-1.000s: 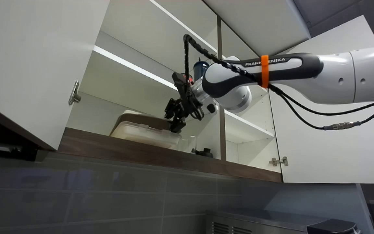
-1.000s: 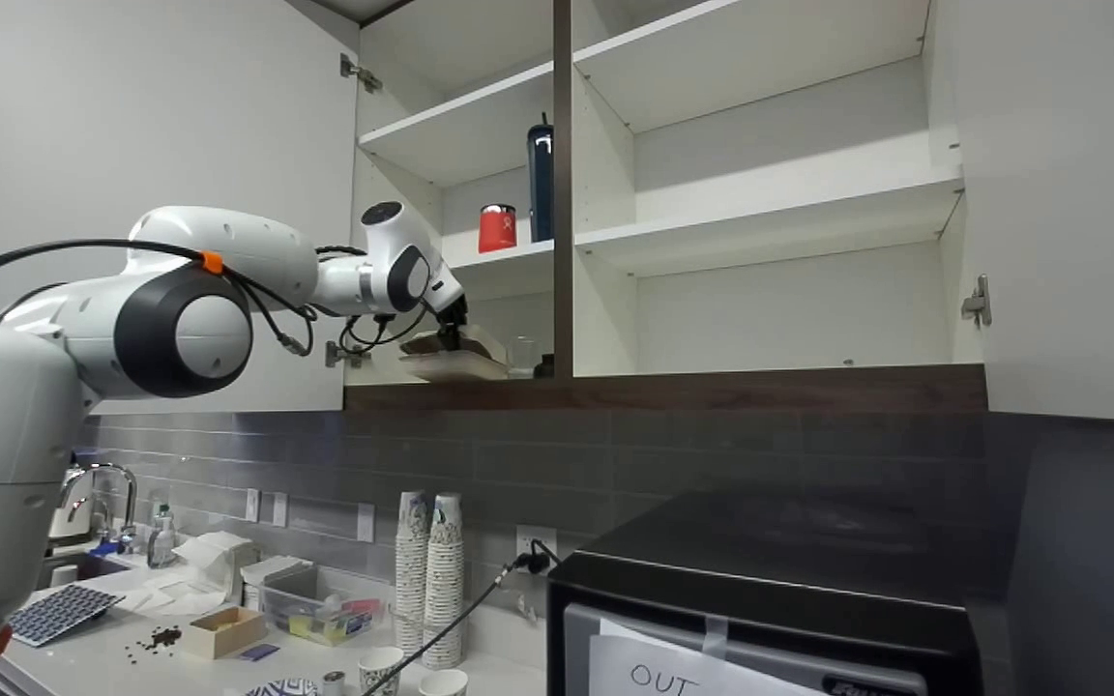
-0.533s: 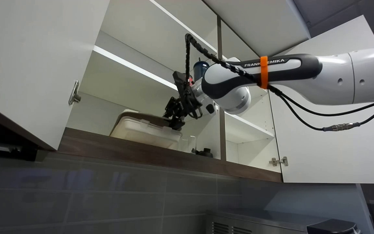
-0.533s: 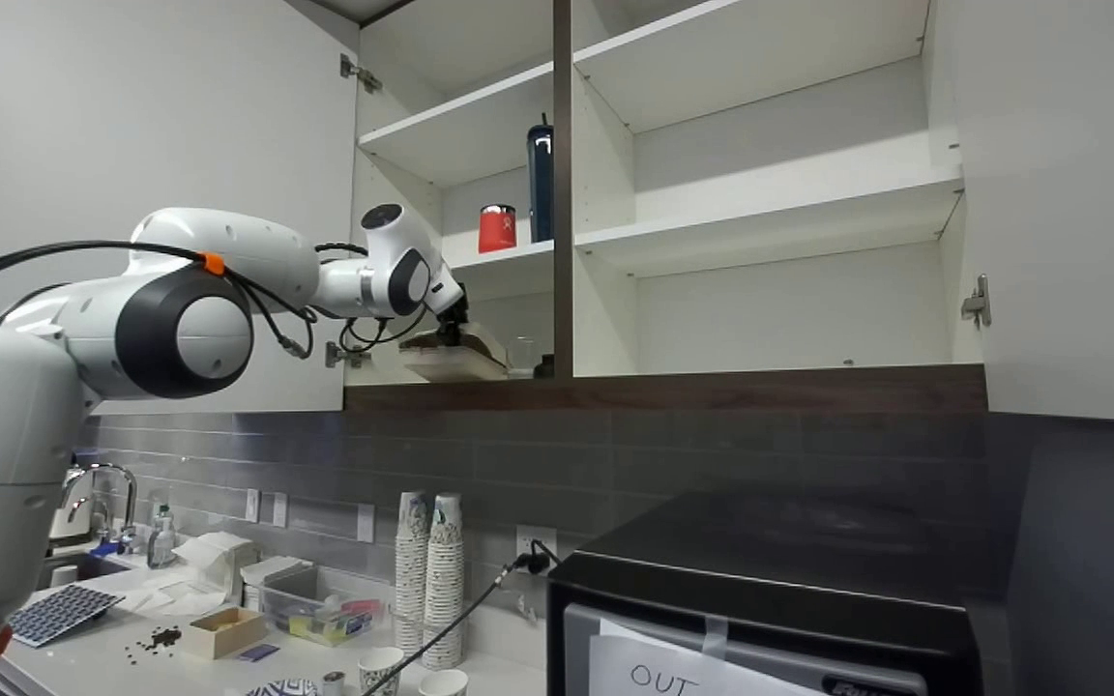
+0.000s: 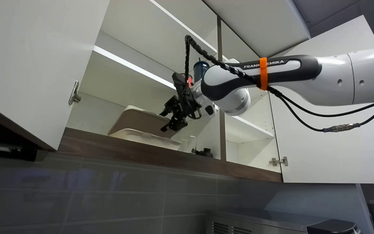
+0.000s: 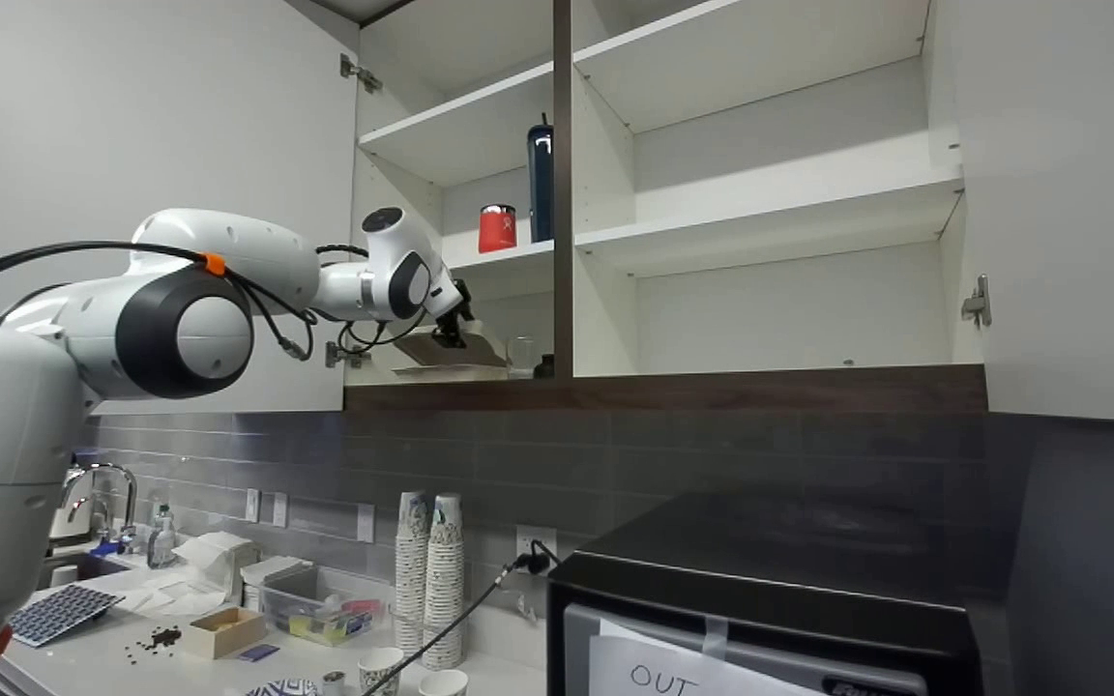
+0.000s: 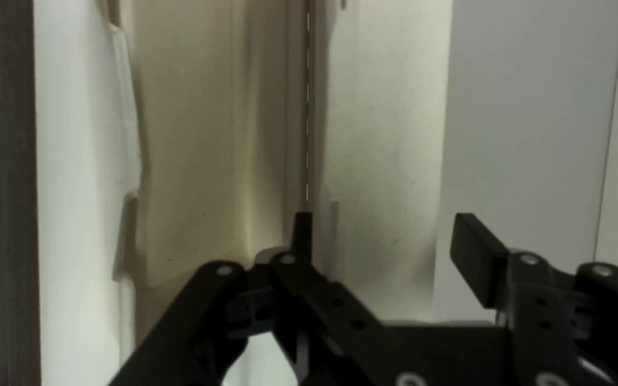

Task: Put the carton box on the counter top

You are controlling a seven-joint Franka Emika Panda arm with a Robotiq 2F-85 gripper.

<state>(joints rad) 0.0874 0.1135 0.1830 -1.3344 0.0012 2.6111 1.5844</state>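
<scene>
The off-white carton box (image 5: 144, 137) is on the cabinet's bottom shelf, its lid (image 5: 135, 122) tilted up, in both exterior views. Looking into it, the wrist view shows the box's hollow inside (image 7: 191, 134) and the crease where the lid joins. My gripper (image 7: 384, 220) is open beside the lid, with nothing clamped. In the wrist view the lid's edge appears between the two fingers; whether either finger touches it I cannot tell. From an exterior view, the gripper (image 6: 451, 333) partly covers the lid. The white counter top (image 6: 161, 677) is far below the cabinet.
A clear glass (image 5: 192, 143) and a dark item (image 5: 205, 152) stand right of the box. On the shelf above are a red cup (image 6: 497, 230) and a dark bottle (image 6: 540, 184). Paper cup stacks (image 6: 444, 580), a plastic bin (image 6: 301, 604) and a black microwave (image 6: 760, 561) are below.
My gripper has opened, letting go of the box. The box's lower part has dropped onto the shelf, and its lid now leans back further, showing more of its inner face. The arm has barely moved.
</scene>
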